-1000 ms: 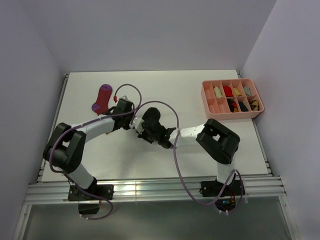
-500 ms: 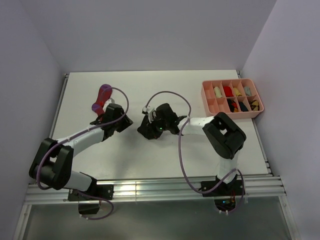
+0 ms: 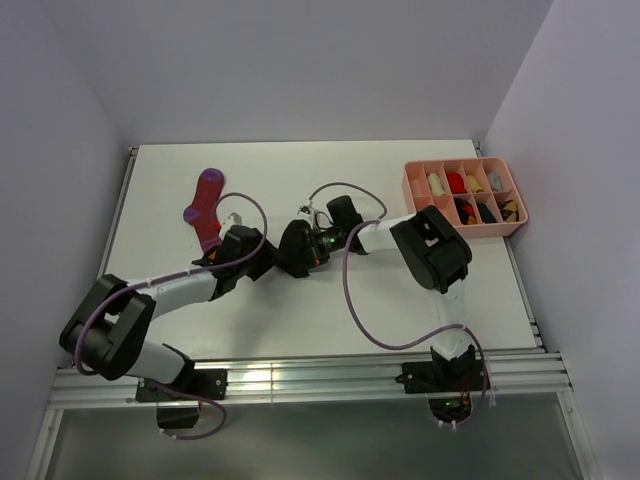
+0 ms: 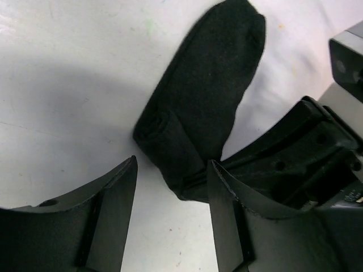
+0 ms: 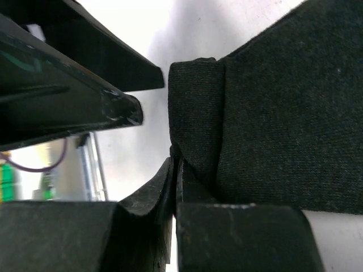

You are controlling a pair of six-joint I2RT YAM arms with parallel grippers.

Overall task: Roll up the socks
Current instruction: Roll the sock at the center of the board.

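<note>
Right end effector (image 5: 174,173) crowds the black sock (image 4: 210,96)

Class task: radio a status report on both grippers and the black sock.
Left gripper open, at rolled end of black sock. Right gripper shut on its edge. Magenta sock apart, not in the way.

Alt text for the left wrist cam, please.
A black sock lies on the white table, its near end folded into a thick roll. The left gripper, fingers open, frames that roll from below, while the right gripper reaches in from the right and pinches the roll's edge.
</note>
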